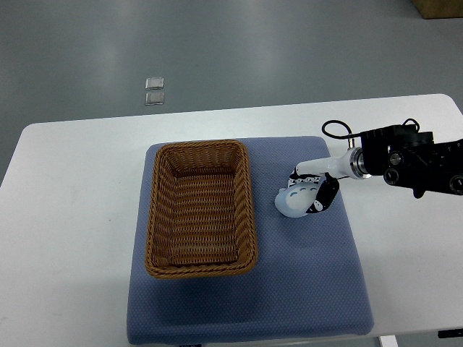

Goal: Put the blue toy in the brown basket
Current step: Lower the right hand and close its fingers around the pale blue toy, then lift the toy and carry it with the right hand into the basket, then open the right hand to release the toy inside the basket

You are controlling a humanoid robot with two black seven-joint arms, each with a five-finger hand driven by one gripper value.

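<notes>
Right hand (307, 191) at frame centre-right, fingers curled down on the mat (318, 289) — white-and-blue toy visible between them — just right of empty basket (201, 210), arm entering from right edge

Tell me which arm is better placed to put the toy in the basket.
Right. The right hand sits over the mat just right of the brown basket; the toy itself is visible between its fingers. No left arm shows.
</notes>
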